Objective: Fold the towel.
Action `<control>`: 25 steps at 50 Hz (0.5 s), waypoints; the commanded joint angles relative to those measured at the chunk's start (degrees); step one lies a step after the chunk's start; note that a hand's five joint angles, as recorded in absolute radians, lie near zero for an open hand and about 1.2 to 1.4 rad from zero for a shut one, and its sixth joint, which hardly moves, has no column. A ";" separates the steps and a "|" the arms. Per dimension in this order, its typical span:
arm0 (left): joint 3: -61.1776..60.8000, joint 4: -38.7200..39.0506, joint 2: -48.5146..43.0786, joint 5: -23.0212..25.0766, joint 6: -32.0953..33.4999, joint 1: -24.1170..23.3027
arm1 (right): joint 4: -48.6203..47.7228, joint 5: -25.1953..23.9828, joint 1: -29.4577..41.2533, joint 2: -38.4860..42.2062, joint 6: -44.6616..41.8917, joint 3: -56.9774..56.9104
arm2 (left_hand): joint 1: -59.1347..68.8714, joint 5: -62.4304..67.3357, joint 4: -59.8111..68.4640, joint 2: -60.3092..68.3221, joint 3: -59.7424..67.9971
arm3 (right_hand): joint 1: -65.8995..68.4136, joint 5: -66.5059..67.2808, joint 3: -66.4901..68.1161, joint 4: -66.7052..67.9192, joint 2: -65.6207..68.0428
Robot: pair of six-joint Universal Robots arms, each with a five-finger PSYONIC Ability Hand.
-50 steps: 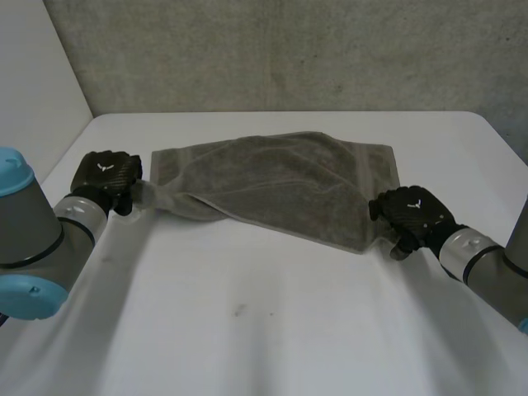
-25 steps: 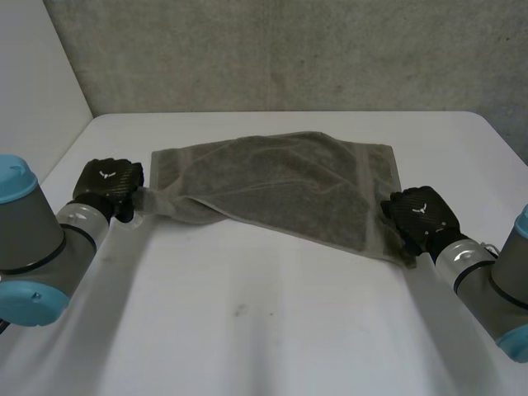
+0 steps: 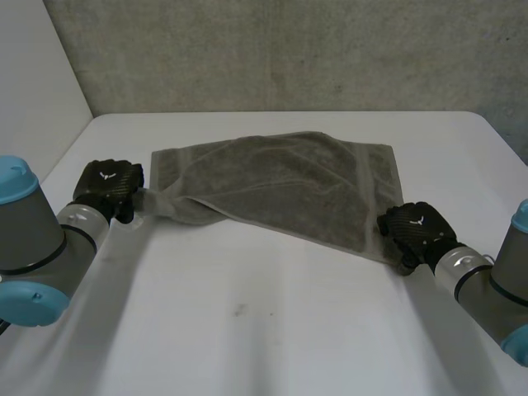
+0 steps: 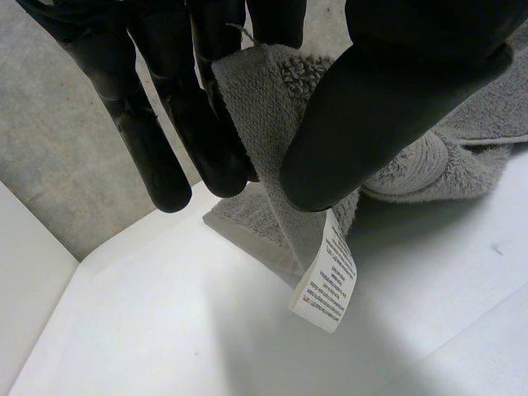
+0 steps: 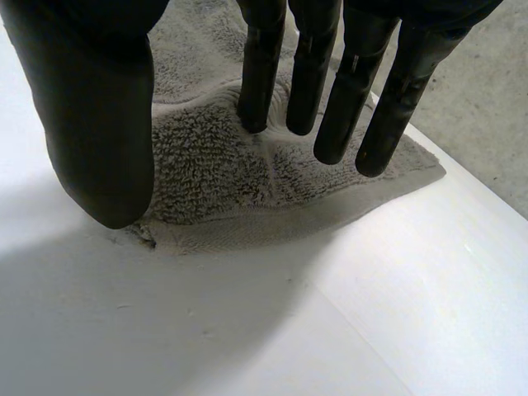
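Observation:
A grey towel (image 3: 280, 186) lies spread and rumpled across the far half of the white table (image 3: 272, 330). My left hand (image 3: 106, 186) is at its near left corner, which is drawn out into a twisted tail. In the left wrist view the thumb (image 4: 371, 107) and fingers pinch that corner of the towel (image 4: 256, 99), and a white care label (image 4: 328, 285) hangs below. My right hand (image 3: 417, 229) rests on the near right corner. There its straight fingers (image 5: 264, 66) press down on the towel (image 5: 214, 173), with the thumb (image 5: 103, 124) at the cloth's edge.
A grey concrete wall (image 3: 289, 49) runs behind the table's far edge, and a white panel (image 3: 33, 82) stands at the far left. Bare tabletop stretches from the towel to the near edge.
The right hand has shifted nearer and settled on the near right corner, which now lies drawn out further right. The left hand has barely moved and keeps its pinch.

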 commanded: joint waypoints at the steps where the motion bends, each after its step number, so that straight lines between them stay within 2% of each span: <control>1: 0.09 0.09 -0.18 0.00 0.00 0.00 | -0.22 -0.05 0.08 2.13 0.40 -2.03 | 11.49 11.07 10.15 10.23 10.26 | 3.51 3.26 3.74 3.83 4.31; 9: 0.26 0.09 -0.36 0.00 0.00 -0.09 | -0.31 0.04 0.08 3.54 0.49 -4.14 | 11.49 11.07 10.15 10.23 10.26 | 8.56 8.30 8.78 8.88 9.36; 17: 0.09 1.05 -0.36 0.00 0.00 0.00 | -0.40 1.62 0.08 4.15 0.75 -6.25 | 11.49 11.07 10.15 10.23 10.26 | 23.84 23.59 24.06 24.16 24.64; 25: 0.26 1.14 -0.62 0.00 0.17 0.00 | -0.57 2.23 0.17 3.98 2.33 -7.74 | 11.49 11.07 10.15 10.23 10.26 | 24.71 24.45 24.93 25.03 25.51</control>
